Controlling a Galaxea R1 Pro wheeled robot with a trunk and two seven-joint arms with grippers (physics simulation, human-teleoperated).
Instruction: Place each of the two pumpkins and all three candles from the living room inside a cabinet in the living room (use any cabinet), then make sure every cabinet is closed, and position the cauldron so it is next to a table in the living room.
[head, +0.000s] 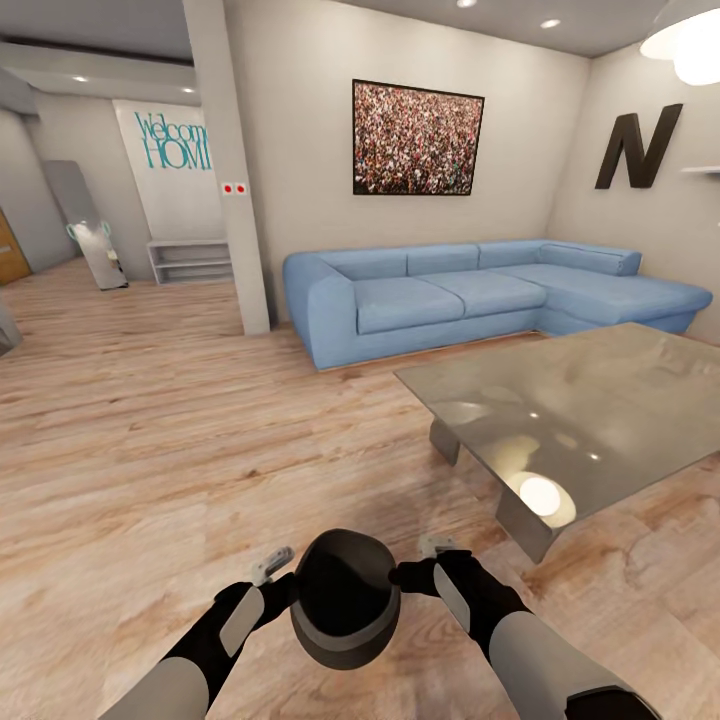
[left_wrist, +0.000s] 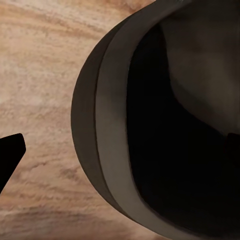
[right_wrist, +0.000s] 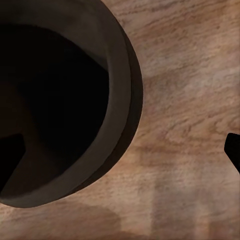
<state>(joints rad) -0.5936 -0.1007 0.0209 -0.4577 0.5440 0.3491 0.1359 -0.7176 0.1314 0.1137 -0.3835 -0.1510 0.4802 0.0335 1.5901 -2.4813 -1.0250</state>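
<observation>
Right at the bottom centre of the head view sits the dark grey round-bellied cauldron (head: 344, 598), held up over the light wood plank floor (head: 150, 440) between both arms. The left gripper (head: 274, 572) presses at its left side and the right gripper (head: 428, 562) at its right, so it looks pinched from both sides. Each wrist view has one fingertip inside the black hollow and one outside, so I'd guess each claw is clamped over the rim wall, though I can't confirm real contact.

A grey glossy low coffee table (head: 580, 400) sits right of centre, with the blue sectional sofa (head: 480, 295) behind it.

Risk as I see it: a two-sided squeeze is fragile. If one arm drifts while the base rolls, the pot could tip or drop, or clip the table's near corner on approach.
</observation>
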